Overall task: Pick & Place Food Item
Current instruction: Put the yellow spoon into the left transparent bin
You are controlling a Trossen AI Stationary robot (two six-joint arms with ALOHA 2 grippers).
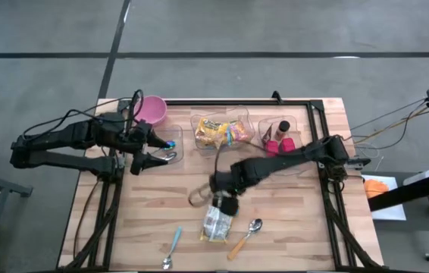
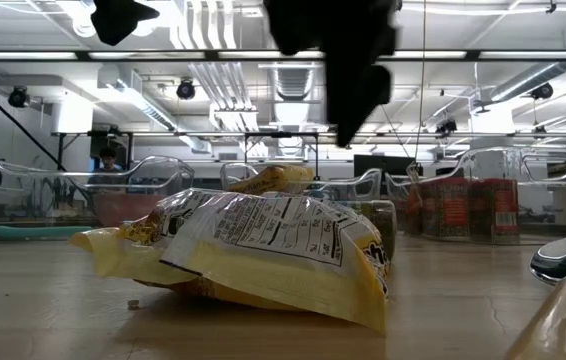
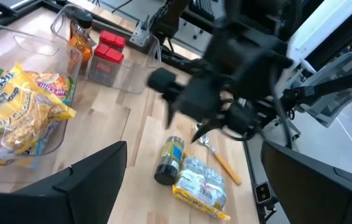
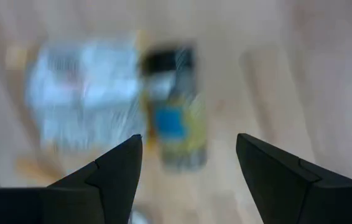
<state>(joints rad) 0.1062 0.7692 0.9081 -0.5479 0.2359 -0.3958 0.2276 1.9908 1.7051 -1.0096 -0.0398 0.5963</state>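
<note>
Mid-desk (image 1: 290,205), right pincer (image 1: 224,199) hovers with fingers spread, nothing held, above a small spice jar (image 3: 168,160) lying on its side beside the yellow snack packet (image 1: 216,224). Left pincer (image 1: 148,150) waits wide open, empty, near the pink bowl (image 1: 151,110). Noodle packs (image 1: 222,133) sit in a clear bin.
</note>
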